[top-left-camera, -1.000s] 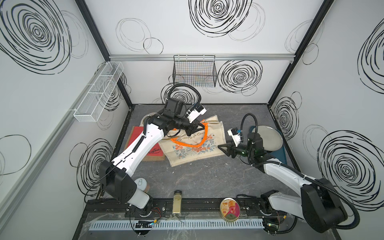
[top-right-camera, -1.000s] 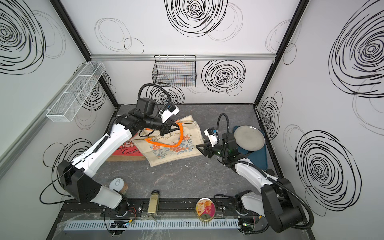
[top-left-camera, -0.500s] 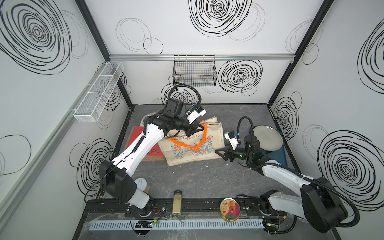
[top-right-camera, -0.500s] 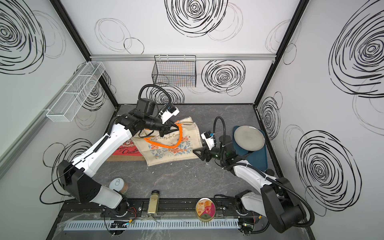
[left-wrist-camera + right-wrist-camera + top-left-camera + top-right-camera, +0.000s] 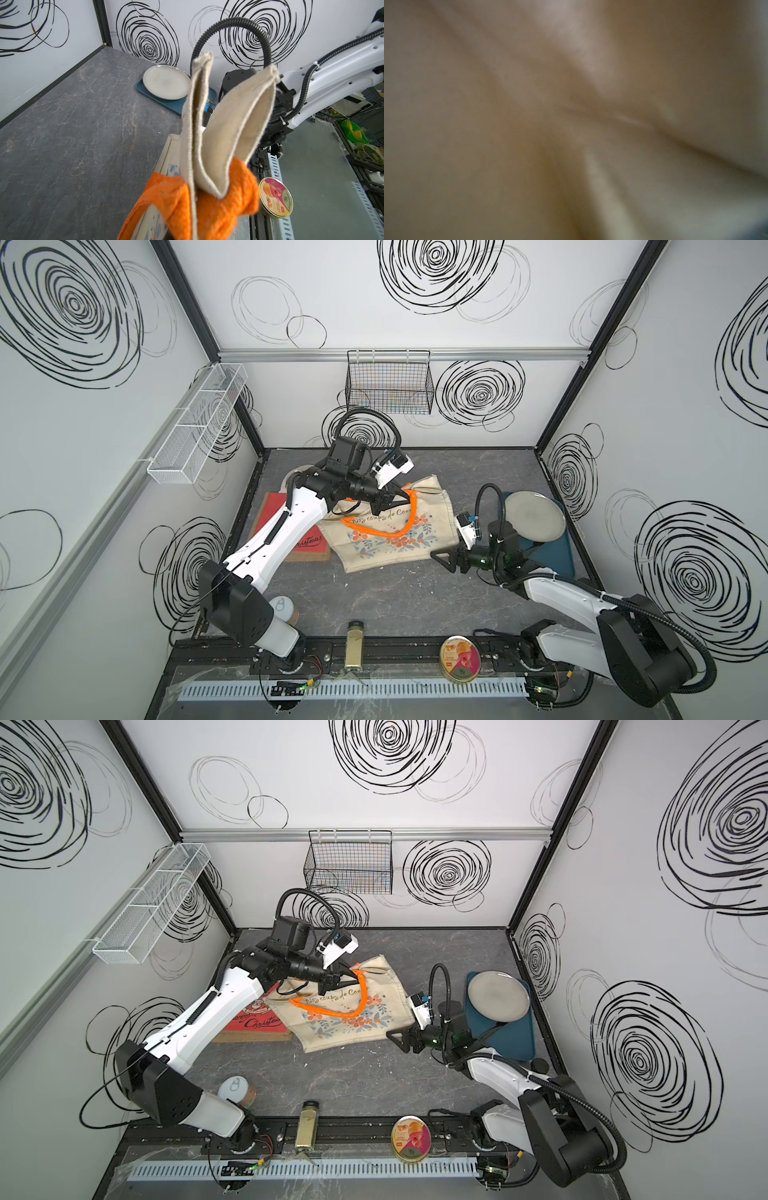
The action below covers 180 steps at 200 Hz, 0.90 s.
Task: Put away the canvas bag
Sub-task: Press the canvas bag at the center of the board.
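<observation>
Grey stone-look table [image 5: 395, 605] fills the cell floor. On the wall at 10 o'clock hangs a white mesh shelf [image 5: 195, 423], and on the back wall at 12 a black wire basket [image 5: 388, 383]. The canvas bag [image 5: 386, 547] lies mid-table, a bit twd 12, flower print up. Its 9 o'clock edge lies over a red flat box [image 5: 307, 539] marked "Christmas". The bag's mouth faces roughly 12-1 o'clock & that end is lifted off the table. At 3 o'clock sits a blue tray [image 5: 557, 560] w/ a grey plate [image 5: 534, 516] on its 12 o'clock end. My left gripper [image 5: 395, 497] is at the bag's mouth, fingers together & clamped on the orange handle [image 5: 409, 514] plus the canvas rim. Left wrist cam shows rim & handle bunched right at the lens, rim standing up. The rest of the handle loops slack across the print. My right gripper [image 5: 444, 562] sits low at the bag's 4 o'clock corner, pointing twd 9. Its fingers are apart, not pinching cloth; I can't tell if they touch the bag. Right wrist cam gives nothing but blurred beige fabric. Along the 6 o'clock edge are a round tin [image 5: 460, 657] at 5, a spice jar [image 5: 354, 645] at 6, & a can [image 5: 282, 608] w/ white lid at 7, partly behind my left arm's base.
</observation>
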{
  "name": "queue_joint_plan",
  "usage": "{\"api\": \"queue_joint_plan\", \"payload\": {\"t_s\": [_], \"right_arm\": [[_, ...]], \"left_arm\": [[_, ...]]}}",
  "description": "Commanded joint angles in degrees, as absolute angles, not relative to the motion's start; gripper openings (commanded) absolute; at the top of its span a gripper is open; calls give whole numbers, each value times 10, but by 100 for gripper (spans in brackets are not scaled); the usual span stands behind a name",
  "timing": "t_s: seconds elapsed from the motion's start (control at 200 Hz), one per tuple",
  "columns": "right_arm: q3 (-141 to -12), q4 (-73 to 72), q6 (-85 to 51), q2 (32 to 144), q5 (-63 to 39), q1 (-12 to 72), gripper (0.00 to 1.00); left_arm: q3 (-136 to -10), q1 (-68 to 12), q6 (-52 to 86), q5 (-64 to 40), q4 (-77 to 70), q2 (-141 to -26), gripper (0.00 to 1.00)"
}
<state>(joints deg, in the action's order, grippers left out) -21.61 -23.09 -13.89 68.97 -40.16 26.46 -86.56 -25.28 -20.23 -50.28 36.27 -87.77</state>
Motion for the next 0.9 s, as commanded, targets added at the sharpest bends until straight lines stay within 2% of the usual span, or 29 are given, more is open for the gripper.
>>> {"api": "queue_joint_plan", "payload": {"t_s": [0.0,0.125,0.28,0.325,0.39,0.42,0.505,0.555,0.605,0.711,0.831,0.896], "right_arm": [[-244,-270,-140,699,-426,279,63],[-269,-244,-104,685,-418,286,57],[-268,-211,-65,651,-390,287,56],[-262,-220,-56,642,-388,287,49],[-258,-237,-47,634,-388,291,26],[-258,-238,-41,632,-388,293,19],[-264,-226,-36,631,-375,296,12],[-263,-224,-32,632,-372,296,11],[-265,-214,-32,630,-367,295,17],[-275,-171,-36,612,-330,293,44],[-247,-161,-46,557,-233,288,55],[-216,-187,-59,520,-180,287,67]], "left_arm": [[-879,-257,-235,-536,359,-881,0],[-889,-267,-258,-455,396,-892,0],[-887,-259,-248,-460,385,-897,0],[-887,-259,-247,-461,383,-898,0],[-885,-261,-245,-466,378,-899,0],[-884,-261,-244,-467,377,-899,0],[-881,-259,-244,-461,370,-896,0],[-867,-254,-232,-462,345,-888,0],[-854,-246,-218,-468,319,-880,0],[-854,-234,-211,-481,308,-876,0],[-857,-229,-212,-483,312,-875,0],[-859,-230,-210,-479,311,-876,0]]}}
